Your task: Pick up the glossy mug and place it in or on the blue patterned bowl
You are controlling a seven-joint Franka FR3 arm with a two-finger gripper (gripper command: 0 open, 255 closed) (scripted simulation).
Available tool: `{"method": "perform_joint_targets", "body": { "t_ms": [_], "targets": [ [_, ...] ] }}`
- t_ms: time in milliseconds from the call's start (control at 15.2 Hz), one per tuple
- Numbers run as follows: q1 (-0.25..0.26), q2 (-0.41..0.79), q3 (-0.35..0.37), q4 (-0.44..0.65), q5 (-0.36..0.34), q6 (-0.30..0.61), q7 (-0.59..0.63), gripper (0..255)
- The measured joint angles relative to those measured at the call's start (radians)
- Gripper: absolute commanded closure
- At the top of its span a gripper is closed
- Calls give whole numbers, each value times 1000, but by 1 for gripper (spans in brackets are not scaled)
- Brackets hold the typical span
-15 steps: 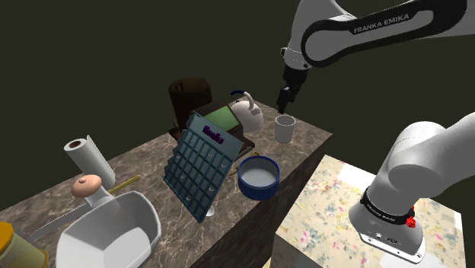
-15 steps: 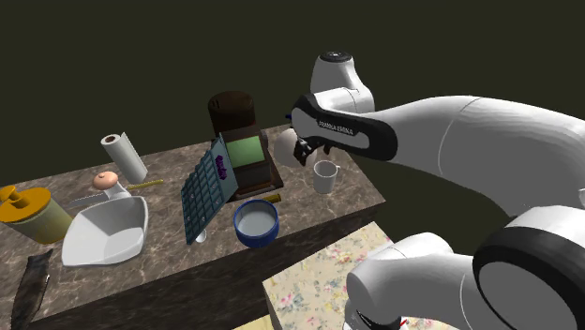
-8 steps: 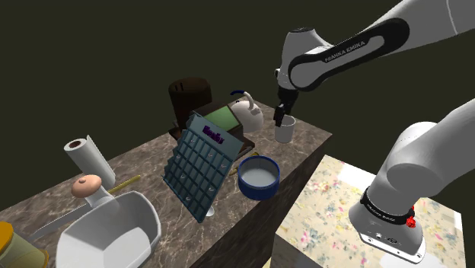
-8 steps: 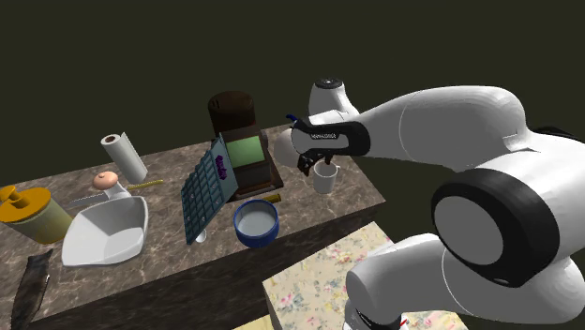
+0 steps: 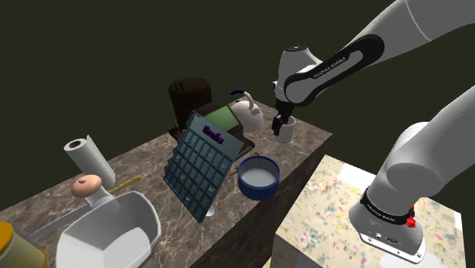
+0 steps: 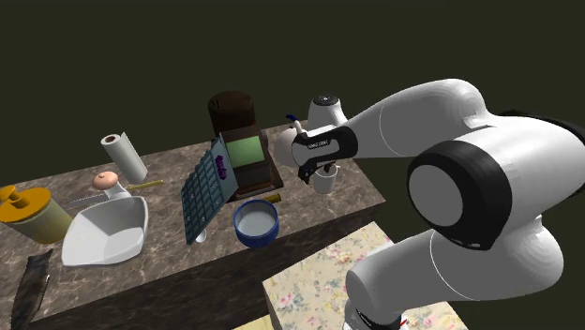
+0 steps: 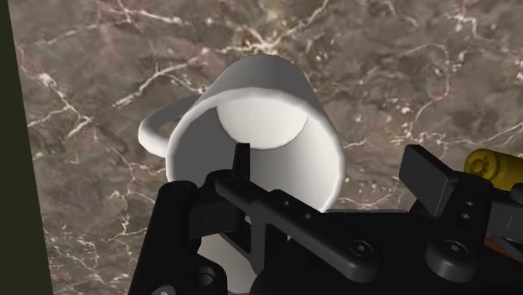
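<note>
A white glossy mug stands upright near the far right corner of the dark marble counter. My black gripper has come down onto its rim and is open. In the wrist view the gripper straddles the mug: one finger reaches inside the cup, the other finger stands outside its wall, and neither presses the wall. The mug's handle points away from the fingers. The blue bowl, white inside, sits nearer the counter's front edge.
A blue calculator leans upright next to the bowl. Behind the mug are a white teapot and a brown machine. A paper roll, a white basin and a yellow jar stand further along.
The gripper has dropped from above the mug down to its rim, still open. The arm's upper links have swung over. The mug and bowl have not moved.
</note>
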Motion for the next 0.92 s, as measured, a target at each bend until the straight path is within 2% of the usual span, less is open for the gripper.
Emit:
{"method": "perform_joint_targets", "body": {
  "t_ms": [462,528,924],
  "targets": [
    [-1,19,-1,-6,-1,26,1,0],
    [-1,19,-1,-6,-1,26,1,255],
    [-1,20,-1,-6,-1,26,1,255]
  ]
}}
